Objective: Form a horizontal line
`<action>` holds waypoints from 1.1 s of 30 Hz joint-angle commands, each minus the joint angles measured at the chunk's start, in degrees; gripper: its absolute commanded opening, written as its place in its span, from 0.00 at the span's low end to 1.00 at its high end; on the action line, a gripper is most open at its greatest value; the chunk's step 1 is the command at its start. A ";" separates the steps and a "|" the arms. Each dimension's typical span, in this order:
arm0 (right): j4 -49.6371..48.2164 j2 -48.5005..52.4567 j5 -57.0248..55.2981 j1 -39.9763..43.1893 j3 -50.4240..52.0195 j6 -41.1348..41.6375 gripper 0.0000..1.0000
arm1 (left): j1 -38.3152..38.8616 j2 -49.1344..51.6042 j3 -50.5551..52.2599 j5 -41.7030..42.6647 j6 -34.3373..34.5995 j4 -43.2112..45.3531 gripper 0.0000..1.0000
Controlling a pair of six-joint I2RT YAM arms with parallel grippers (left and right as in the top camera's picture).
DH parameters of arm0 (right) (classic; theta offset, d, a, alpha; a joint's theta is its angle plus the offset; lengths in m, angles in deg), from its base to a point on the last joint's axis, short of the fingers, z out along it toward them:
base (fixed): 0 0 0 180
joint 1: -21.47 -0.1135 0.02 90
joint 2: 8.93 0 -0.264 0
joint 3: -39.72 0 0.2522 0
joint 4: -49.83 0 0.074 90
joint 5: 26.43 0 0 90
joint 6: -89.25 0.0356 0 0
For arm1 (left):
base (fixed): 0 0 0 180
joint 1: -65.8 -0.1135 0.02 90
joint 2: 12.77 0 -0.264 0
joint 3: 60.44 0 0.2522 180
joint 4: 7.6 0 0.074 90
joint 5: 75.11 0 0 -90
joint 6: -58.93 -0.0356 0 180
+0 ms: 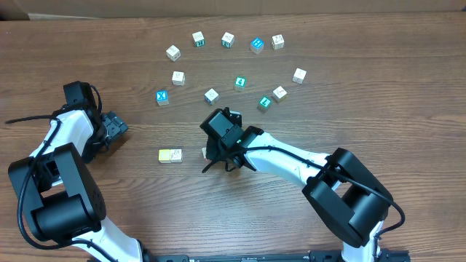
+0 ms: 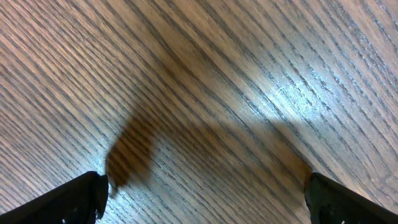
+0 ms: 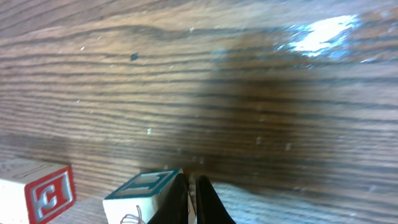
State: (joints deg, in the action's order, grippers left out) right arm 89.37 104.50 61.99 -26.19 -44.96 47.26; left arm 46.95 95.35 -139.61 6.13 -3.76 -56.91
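Several small lettered cubes lie scattered across the far half of the table, among them a blue one and a teal one. Two cubes sit side by side nearer the front. My right gripper is low on the table just right of them, and its fingers are pressed together with nothing between them. A teal-topped cube rests against the outside of its left finger, and a red-lettered cube stands further left. My left gripper is open and empty over bare wood at the left.
The wooden table fills the view. The loose cubes form a rough arc from a white one at the far left to another at the right. Both arm bases stand at the front edge.
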 commanded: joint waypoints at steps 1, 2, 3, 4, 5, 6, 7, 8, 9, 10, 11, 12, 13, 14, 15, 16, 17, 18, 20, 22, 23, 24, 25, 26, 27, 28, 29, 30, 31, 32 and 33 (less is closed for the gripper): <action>-0.66 0.50 0.24 -1.09 0.42 0.44 0.04 | 0.13 1.01 0.37 -0.37 0.13 -0.39 1.00; -0.70 0.50 0.24 -1.20 0.42 0.44 0.04 | 0.13 1.01 0.37 -0.37 0.13 -0.37 0.99; -0.70 0.50 0.24 -1.31 0.42 0.44 0.04 | 0.13 1.01 0.37 -0.37 0.13 -0.39 0.99; -0.70 0.50 0.22 -1.42 0.42 0.44 0.04 | 0.13 1.01 0.37 -0.37 0.15 -0.37 0.99; -0.68 0.50 0.22 -1.46 0.42 0.44 0.04 | 0.13 1.01 0.37 -0.37 0.13 -0.37 0.99; -0.63 0.50 0.24 -1.46 0.42 0.48 0.04 | 0.13 1.01 0.37 -0.37 0.15 -0.37 0.99; -0.59 0.50 0.24 -1.46 0.42 0.92 0.04 | 0.13 1.01 0.37 -0.37 0.15 -0.37 1.00; -0.31 0.50 0.24 -1.46 0.42 2.19 0.04 | 0.13 1.01 0.37 -0.37 0.15 -0.37 1.00; 0.07 0.50 0.26 -1.46 0.42 3.78 0.04 | 0.13 1.01 0.37 -0.37 0.13 -0.37 1.00; 0.50 0.50 0.26 -1.46 0.42 5.68 0.04 | 0.13 1.01 0.37 -0.37 0.13 -0.37 1.00; 0.90 0.50 0.42 -1.46 0.42 7.30 0.04 | 0.13 1.01 0.37 -0.37 0.13 -0.39 1.00; 1.09 0.50 0.48 -1.53 0.42 8.44 0.04 | 0.13 1.01 0.37 -0.37 0.13 -0.35 0.99; 1.18 0.50 0.46 -1.64 0.42 8.98 0.04 | 0.13 1.01 0.37 -0.37 0.13 -0.37 0.99; 1.14 0.50 0.44 -1.79 0.42 9.03 0.04 | 0.13 1.01 0.37 -0.37 0.13 -0.37 0.99; 1.09 0.50 0.46 -2.03 0.42 9.03 0.04 | 0.13 1.01 0.37 -0.37 0.13 -0.37 1.00; 1.09 0.50 0.44 -2.25 0.42 9.03 0.04 | 0.13 1.01 0.37 -0.37 0.13 -0.37 1.00; 1.05 0.50 0.44 -2.56 0.42 9.03 0.04 | 0.13 1.01 0.37 -0.37 0.13 -0.37 1.00; 0.76 0.52 0.42 -2.89 0.42 9.03 0.04 | 0.13 1.01 0.37 -0.37 0.15 -0.37 1.00; -0.07 0.57 0.42 -3.28 0.42 9.01 0.04 | 0.13 1.01 0.37 -0.37 0.15 -0.37 0.99; -0.79 0.59 0.44 -3.52 0.42 9.01 0.04 | 0.13 1.01 0.37 -0.37 0.13 -0.37 1.00; -1.05 0.59 0.44 -3.54 0.42 9.01 0.04 | 0.13 1.01 0.37 -0.37 0.15 -0.37 1.00; -1.16 0.59 0.44 -3.56 0.42 9.01 0.04 | 0.13 1.01 0.37 -0.37 0.15 -0.37 1.00; -1.29 0.59 0.42 -3.56 0.42 9.01 0.04 | 0.13 1.01 0.37 -0.37 0.13 -0.37 1.00; -1.33 0.59 0.42 -3.56 0.42 9.01 0.04 | 0.13 1.01 0.37 -0.37 0.15 -0.37 1.00; -1.38 0.59 0.39 -3.56 0.42 8.98 0.04 | 0.13 1.01 0.37 -0.37 0.13 -0.37 1.00; -1.40 0.61 0.35 -3.56 0.42 8.96 0.04 | 0.13 1.01 0.37 -0.37 0.13 -0.37 1.00; -1.40 0.61 0.15 -3.56 0.42 8.90 0.04 | 0.13 1.01 0.37 -0.37 0.13 -0.37 0.99; -1.38 0.61 -0.09 -3.56 0.42 8.70 0.04 | 0.13 1.01 0.37 -0.37 0.13 -0.37 1.00; -1.36 0.59 -0.52 -3.56 0.42 8.57 0.04 | 0.13 1.01 0.37 -0.37 0.15 -0.37 0.99; -1.31 0.61 -1.07 -3.56 0.42 8.55 0.05 | 0.13 1.01 0.37 -0.37 0.15 -0.37 1.00; -1.31 0.61 -1.55 -3.56 0.42 8.52 0.05 | 0.13 1.01 0.37 -0.37 0.15 -0.37 0.99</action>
State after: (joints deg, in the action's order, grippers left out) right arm 88.43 104.50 61.96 -29.62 -44.96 55.63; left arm 46.95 95.35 -139.61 6.13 -3.76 -56.91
